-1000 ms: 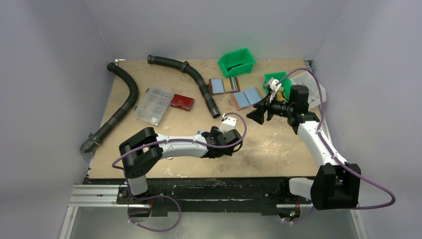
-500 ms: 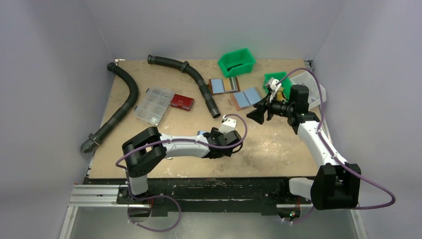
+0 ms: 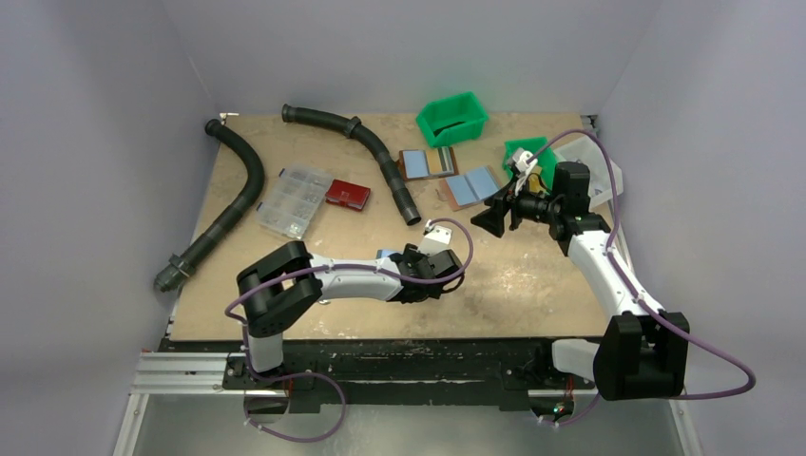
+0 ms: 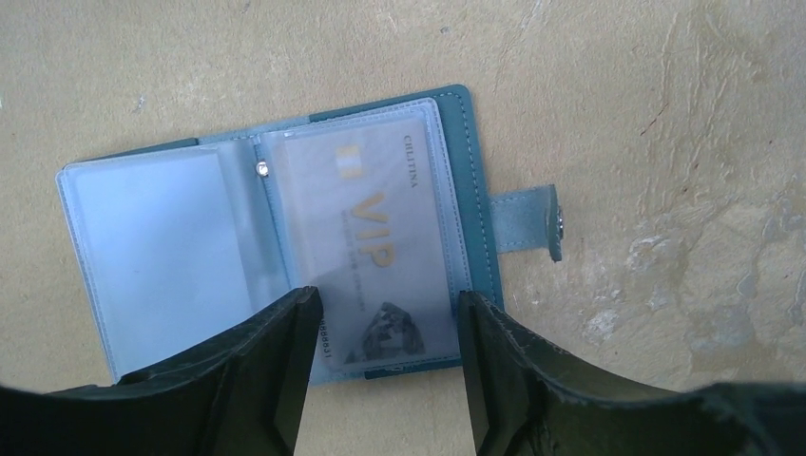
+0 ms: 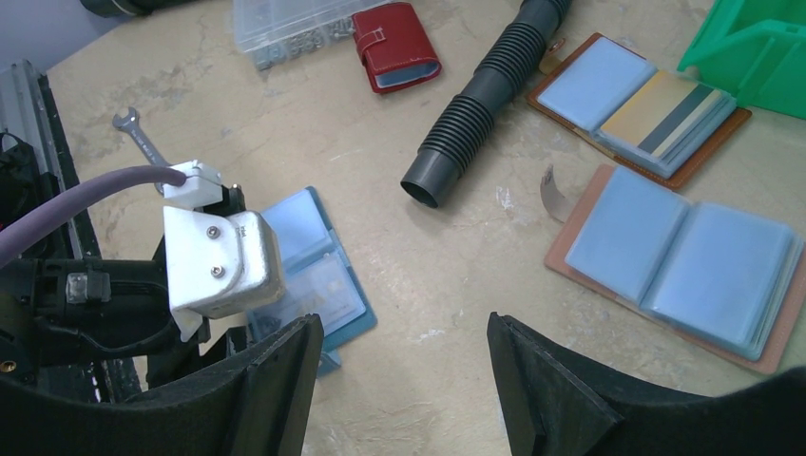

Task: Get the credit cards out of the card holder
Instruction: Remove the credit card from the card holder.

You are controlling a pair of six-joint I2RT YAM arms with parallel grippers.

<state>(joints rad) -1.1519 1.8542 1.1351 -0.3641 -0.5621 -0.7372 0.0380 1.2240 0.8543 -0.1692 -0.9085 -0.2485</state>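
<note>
The dark-blue card holder (image 4: 162, 256) lies open and flat on the table, its snap tab (image 4: 532, 220) pointing right. A pale VIP card (image 4: 371, 228) sits inside its right clear pocket. My left gripper (image 4: 388, 302) is open, low over the holder's near edge, with one finger on each side of the card's lower end. In the top view this gripper (image 3: 418, 271) hides most of the holder (image 3: 385, 255). My right gripper (image 5: 404, 323) is open and empty, held above the table to the right of the holder (image 5: 328, 285).
Two open brown holders with blue linings (image 5: 639, 104) (image 5: 684, 266) lie at the back right. There are also a red wallet (image 3: 347, 194), a clear organizer box (image 3: 295, 199), two black ribbed hoses (image 3: 385, 161) (image 3: 228, 204), green bins (image 3: 451, 118) (image 3: 527, 157) and a wrench (image 5: 138, 133).
The left arm's elbow has shifted slightly to the right. Its gripper stays over the card holder. The right arm has not moved.
</note>
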